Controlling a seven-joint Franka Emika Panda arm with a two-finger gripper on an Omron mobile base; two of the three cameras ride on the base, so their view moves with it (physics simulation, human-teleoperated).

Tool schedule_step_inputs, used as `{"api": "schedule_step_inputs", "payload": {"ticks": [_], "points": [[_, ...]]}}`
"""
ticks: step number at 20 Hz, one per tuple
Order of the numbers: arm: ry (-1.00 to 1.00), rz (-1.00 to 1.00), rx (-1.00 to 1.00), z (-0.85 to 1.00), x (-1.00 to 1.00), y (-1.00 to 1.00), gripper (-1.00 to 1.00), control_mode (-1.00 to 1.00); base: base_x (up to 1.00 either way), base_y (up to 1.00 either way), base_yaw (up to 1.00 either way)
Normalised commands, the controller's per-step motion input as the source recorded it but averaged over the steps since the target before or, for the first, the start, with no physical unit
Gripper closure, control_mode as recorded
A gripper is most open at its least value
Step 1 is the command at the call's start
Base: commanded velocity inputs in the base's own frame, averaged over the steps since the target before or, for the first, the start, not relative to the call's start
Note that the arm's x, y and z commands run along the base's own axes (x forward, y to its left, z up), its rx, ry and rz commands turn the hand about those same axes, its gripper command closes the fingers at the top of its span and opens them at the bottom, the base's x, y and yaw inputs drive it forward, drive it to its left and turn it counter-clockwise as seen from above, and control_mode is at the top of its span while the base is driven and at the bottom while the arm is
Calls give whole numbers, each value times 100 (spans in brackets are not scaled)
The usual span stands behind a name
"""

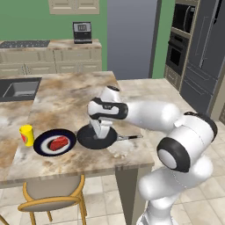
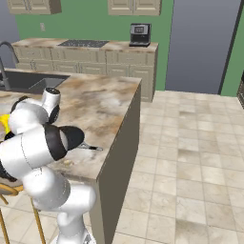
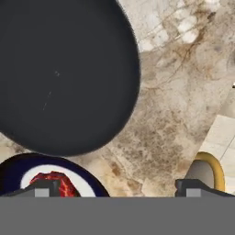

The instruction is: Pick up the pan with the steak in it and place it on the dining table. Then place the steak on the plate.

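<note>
On the dining table (image 1: 66,101), left to right: a yellow cup (image 1: 27,135), the plate (image 1: 54,142) already bearing the steak (image 1: 58,143), then the empty pan (image 1: 96,136) just beside it. The gripper (image 3: 117,187) hangs over the pan, fingers wide and holding nothing. Both placements look done; next is likely only lifting the arm clear.

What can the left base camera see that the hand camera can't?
Left base view alone: a yellow cup beside the plate, the pan's handle, the sink and the ovens. Hand view alone: the tips of the open fingers. Both: the pan, the steak lying on the plate, the chair and the table.
</note>
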Motion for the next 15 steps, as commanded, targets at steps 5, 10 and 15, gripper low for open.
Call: {"api": "schedule_step_inputs", "payload": {"ticks": [5, 10, 15], "points": [[-15, -6, 23, 80, -24, -38, -100, -100, 0, 0, 0], [-18, -6, 15, 94, -29, -11, -100, -100, 0, 0, 0], [-20, -1, 4, 91, -32, 3, -100, -100, 0, 0, 0]]}}
